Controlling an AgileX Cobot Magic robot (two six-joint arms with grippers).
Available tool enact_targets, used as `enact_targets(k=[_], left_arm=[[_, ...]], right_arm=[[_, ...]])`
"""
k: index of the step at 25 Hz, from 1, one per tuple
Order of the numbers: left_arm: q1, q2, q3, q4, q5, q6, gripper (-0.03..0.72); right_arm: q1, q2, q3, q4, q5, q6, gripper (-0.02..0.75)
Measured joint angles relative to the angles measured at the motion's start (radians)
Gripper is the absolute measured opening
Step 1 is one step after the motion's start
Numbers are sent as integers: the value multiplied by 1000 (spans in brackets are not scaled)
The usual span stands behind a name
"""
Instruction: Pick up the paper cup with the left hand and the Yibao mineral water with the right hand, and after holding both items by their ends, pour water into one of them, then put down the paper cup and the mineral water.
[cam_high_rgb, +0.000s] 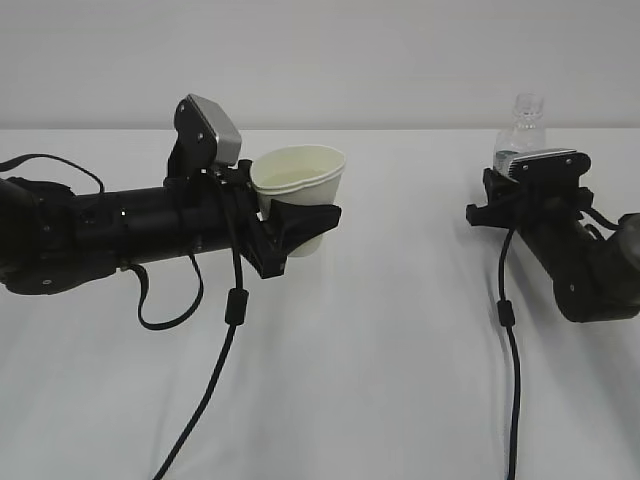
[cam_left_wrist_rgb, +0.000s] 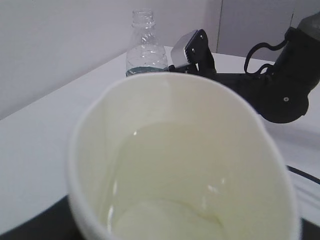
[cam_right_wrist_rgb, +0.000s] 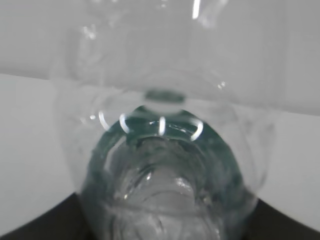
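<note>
The white paper cup (cam_high_rgb: 303, 180) sits upright in my left gripper (cam_high_rgb: 292, 222), which is shut on its lower body, with the base well above the table. In the left wrist view the cup (cam_left_wrist_rgb: 180, 160) fills the frame and holds a little clear water. My right gripper (cam_high_rgb: 520, 200) is shut on the clear Yibao bottle (cam_high_rgb: 524, 128), whose uncapped neck stands upright above the grey plate. In the right wrist view the bottle (cam_right_wrist_rgb: 165, 170) fills the frame, its green label showing through. From the left wrist, the bottle (cam_left_wrist_rgb: 145, 47) shows at the back.
The white table (cam_high_rgb: 380, 350) runs to a pale wall behind. Black cables (cam_high_rgb: 225, 340) hang from both arms and trail across the table toward the front edge. The right arm (cam_left_wrist_rgb: 280, 85) lies across the right of the left wrist view.
</note>
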Motion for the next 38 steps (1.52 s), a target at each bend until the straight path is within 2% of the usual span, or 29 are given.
enact_targets(k=[25, 38], left_arm=[[0, 0, 0, 0, 2, 0, 397], [0, 0, 0, 0, 2, 0, 397]], right_arm=[[0, 4, 9, -6, -1, 0, 342], [0, 33, 9, -6, -65, 16, 342]])
